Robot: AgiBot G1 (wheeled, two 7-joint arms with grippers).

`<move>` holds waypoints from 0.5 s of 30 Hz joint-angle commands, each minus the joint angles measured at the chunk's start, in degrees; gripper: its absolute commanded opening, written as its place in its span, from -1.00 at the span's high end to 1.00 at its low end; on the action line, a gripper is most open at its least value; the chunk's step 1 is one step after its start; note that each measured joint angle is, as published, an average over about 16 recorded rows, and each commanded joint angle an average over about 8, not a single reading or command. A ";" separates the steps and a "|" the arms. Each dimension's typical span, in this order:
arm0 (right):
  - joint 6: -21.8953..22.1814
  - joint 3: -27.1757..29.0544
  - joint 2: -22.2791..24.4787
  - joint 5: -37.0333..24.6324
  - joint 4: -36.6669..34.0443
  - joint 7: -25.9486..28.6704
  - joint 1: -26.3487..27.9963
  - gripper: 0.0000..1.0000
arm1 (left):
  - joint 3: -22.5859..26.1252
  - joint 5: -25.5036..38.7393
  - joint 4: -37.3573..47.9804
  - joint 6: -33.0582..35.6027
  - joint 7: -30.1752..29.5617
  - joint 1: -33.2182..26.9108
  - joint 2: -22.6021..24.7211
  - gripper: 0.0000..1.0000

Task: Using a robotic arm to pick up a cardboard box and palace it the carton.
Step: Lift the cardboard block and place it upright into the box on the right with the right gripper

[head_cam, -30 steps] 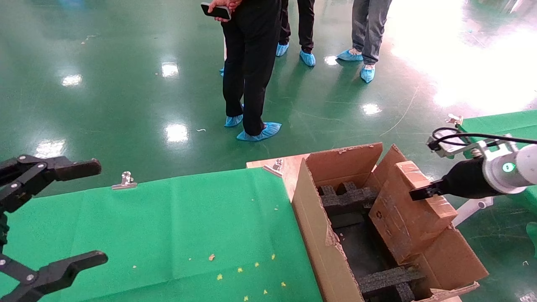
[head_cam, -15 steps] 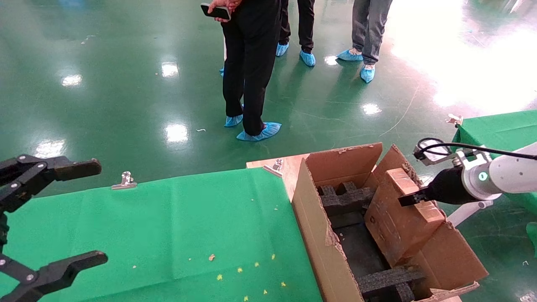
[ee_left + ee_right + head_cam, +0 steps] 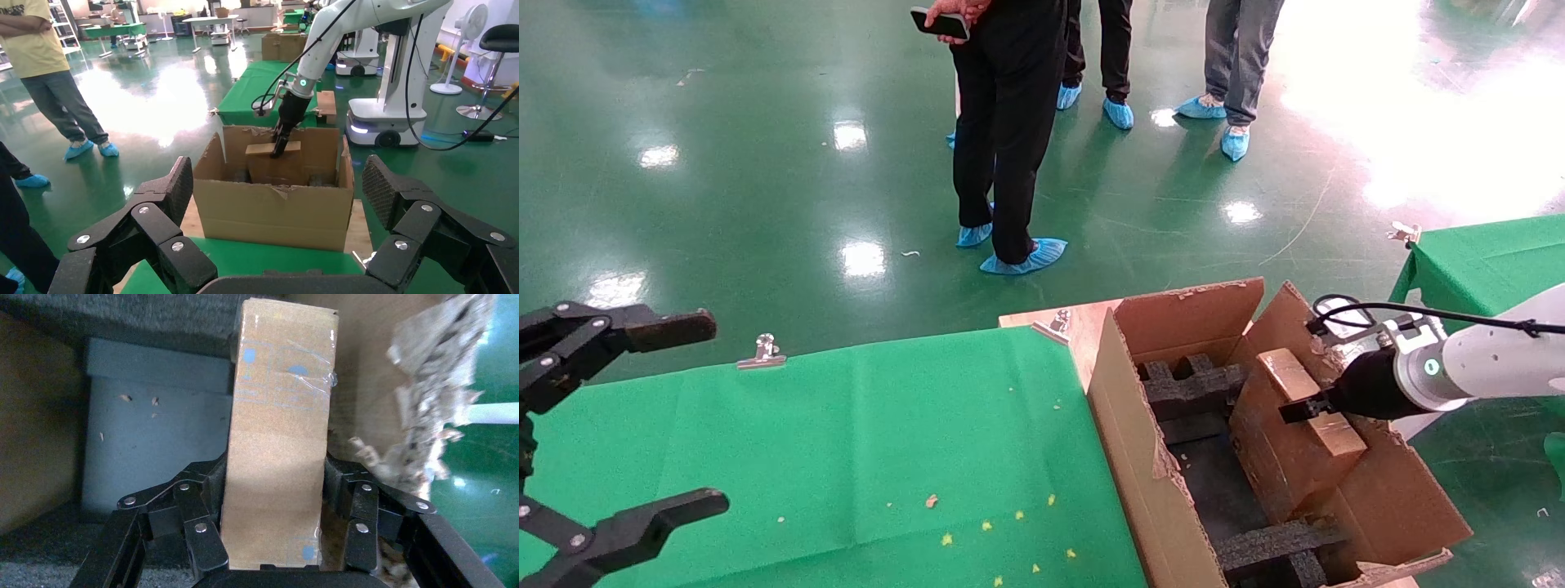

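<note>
1. You have a large brown corrugated carton with ragged, torn flap edges (image 3: 1148, 457) standing open as the reference point; its flaps are raised and it sits against the end of the green cloth-covered table (image 3: 846, 457).
2. You will find that table beside the carton on the robot's left, its cloth held by silver clips along the edge farther from the robot.
3. Your white jointed robotic arm with a glowing green ring and black wrist (image 3: 1459, 371) reaches in over the carton's right-hand wall from outside it.
4. Your all-black left gripper (image 3: 617, 425) is parked well apart from the carton, over the far left end of the table, its two fingers spread wide with nothing between them.
5. The small flat brown cardboard box with taped seams (image 3: 1291, 433) stands tilted on edge inside the carton, partly below the rim and close to the right-hand wall. I cannot tell whether it touches the carton floor.
6. Your right gripper (image 3: 275, 539) is clamped on that box, one black finger on each broad face, at the end nearest the wrist.
7. Black foam blocks (image 3: 1185, 388) lie inside the carton, at its far end and its near end.
</note>
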 commanded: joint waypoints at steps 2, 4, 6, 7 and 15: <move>0.06 0.23 -0.45 0.98 -1.00 -1.19 -0.94 1.00 | 0.00 0.00 0.00 0.00 0.00 0.00 0.00 -1.00; 0.08 0.32 -0.71 1.47 -1.63 -1.91 -1.53 1.00 | 0.00 0.00 0.00 0.00 0.00 0.00 0.00 -1.00; 0.10 0.39 -0.98 1.89 -2.28 -2.67 -2.11 1.00 | 0.00 0.00 0.00 0.00 0.00 0.00 0.00 -1.00; 0.09 0.41 -1.12 2.06 -2.60 -3.06 -2.39 1.00 | 0.00 0.00 0.00 0.00 0.00 0.00 0.00 -1.00; -0.31 0.42 -2.20 2.84 -4.82 -5.82 -4.00 1.00 | 0.01 -0.01 0.00 0.00 0.00 0.00 0.00 -1.00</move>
